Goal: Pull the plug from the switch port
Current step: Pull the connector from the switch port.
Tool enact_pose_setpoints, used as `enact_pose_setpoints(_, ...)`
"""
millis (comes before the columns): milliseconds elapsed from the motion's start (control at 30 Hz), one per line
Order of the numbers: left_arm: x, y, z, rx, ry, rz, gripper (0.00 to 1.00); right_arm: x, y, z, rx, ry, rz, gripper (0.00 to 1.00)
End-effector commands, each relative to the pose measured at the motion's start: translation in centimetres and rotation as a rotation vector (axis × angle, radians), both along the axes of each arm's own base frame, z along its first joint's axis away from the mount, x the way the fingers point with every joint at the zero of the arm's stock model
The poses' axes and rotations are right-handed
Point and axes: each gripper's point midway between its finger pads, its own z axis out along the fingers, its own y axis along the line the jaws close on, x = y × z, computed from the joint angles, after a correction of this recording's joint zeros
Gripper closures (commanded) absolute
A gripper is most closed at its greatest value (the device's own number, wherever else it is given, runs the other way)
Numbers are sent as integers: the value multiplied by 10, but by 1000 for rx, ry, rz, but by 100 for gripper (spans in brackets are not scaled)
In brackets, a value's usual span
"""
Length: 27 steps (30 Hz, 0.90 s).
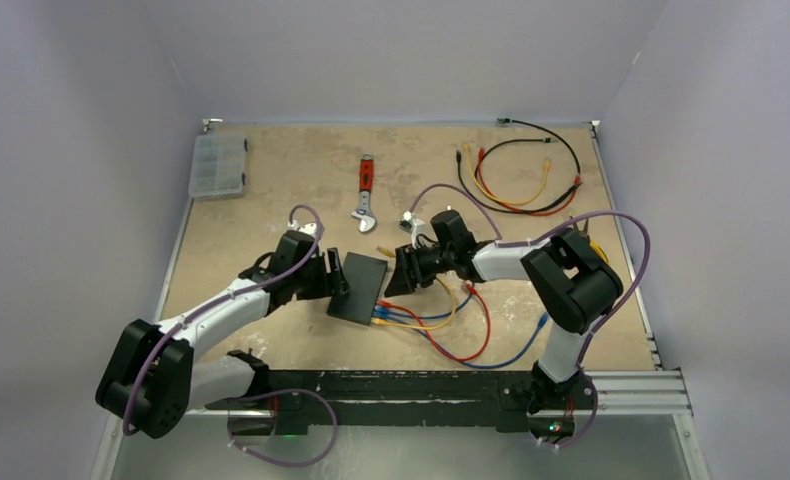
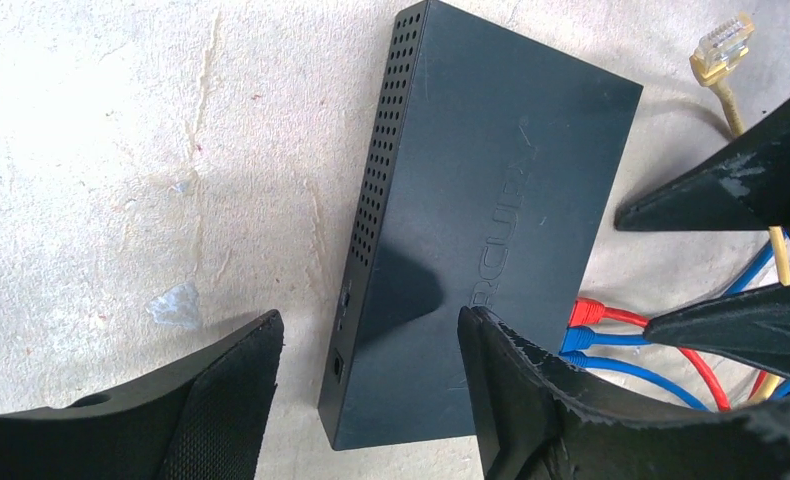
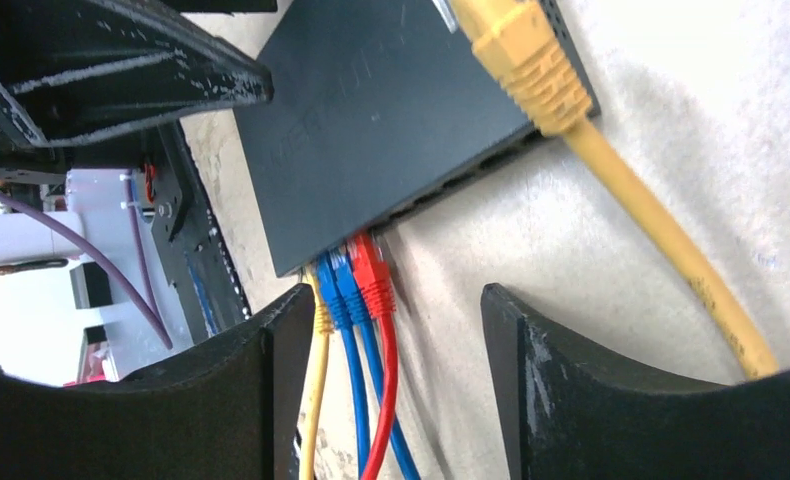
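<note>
The flat black switch lies mid-table, with red, blue and yellow plugs in the ports on its long right edge. My left gripper is open at the switch's left side. One of its fingers stands over the table and the other hangs over the top of the box. My right gripper is open at the port edge. The red and blue cables run between its fingers without touching them, and the yellow one runs close along the left finger.
A loose yellow cable's plug lies by the switch's far right corner. A red-handled wrench is behind the switch, a clear compartment box at the back left, and a bundle of spare cables at the back right.
</note>
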Motion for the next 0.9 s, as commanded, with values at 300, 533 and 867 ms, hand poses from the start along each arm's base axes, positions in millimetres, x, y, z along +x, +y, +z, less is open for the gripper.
enact_pose_setpoints(300, 8, -14, 2, -38, -17, -52, 43, -29, -14, -13, 45, 123, 31, 46)
enact_pose_setpoints(533, 6, -15, 0, -44, -11, -59, 48, -32, -8, -27, 85, 176, 42, 51)
enact_pose_setpoints(867, 6, -18, -3, -53, -2, -69, 52, -25, 1, -37, 110, 205, 51, 53)
